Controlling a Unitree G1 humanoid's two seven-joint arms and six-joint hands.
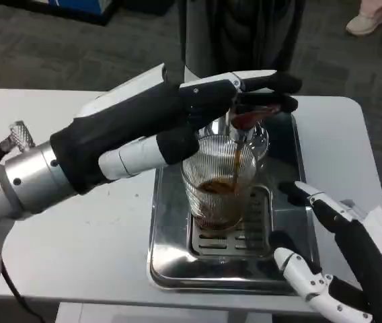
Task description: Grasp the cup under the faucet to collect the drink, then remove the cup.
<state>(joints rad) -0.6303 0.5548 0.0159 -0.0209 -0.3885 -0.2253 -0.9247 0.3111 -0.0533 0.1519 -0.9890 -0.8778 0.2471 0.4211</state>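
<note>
Inspecting your station, operator, the findings run as follows.
Cup: your ribbed clear glass cup (221, 182) stands upright on the slotted grate (255, 232) of the steel drip tray (167, 262), directly below the faucet (238, 131).
Drink: a dark stream (236, 161) falls into the cup; dark liquid fills its lower part.
Left hand: your left hand (177, 114) reaches across above the cup, fingertips (272, 87) on the red tap lever (251, 118); its thumb is held in the air above the cup's left side.
Right hand: your right hand (332, 256) waits beside the tray's right edge, fingers apart, holding nothing.
Table: the tray sits on your white table (97, 249).
</note>
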